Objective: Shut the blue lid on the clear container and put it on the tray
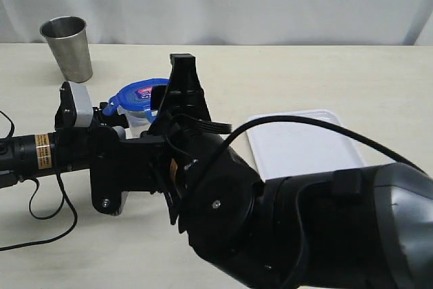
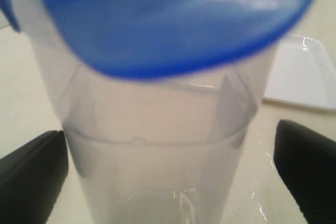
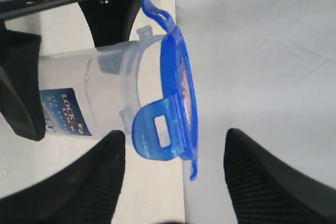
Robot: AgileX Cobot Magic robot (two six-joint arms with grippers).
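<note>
The clear container (image 1: 137, 118) stands upright on the table with the blue lid (image 1: 141, 91) resting on its mouth. In the right wrist view one flap (image 3: 156, 130) of the blue lid (image 3: 181, 85) lies folded down against the clear container (image 3: 107, 85), while another flap (image 3: 153, 10) sticks outward. My left gripper (image 2: 169, 129) is open and straddles the clear container (image 2: 157, 150), with a gap showing on each side. My right gripper (image 3: 176, 131) is partly open at the lid's edge, holding nothing. The white tray (image 1: 304, 145) lies to the right, bare.
A grey steel cup (image 1: 67, 47) stands at the back left of the table. The right arm's bulky black body (image 1: 270, 214) fills the foreground and hides the table in front of the container. A black cable (image 1: 47, 214) loops at the left edge.
</note>
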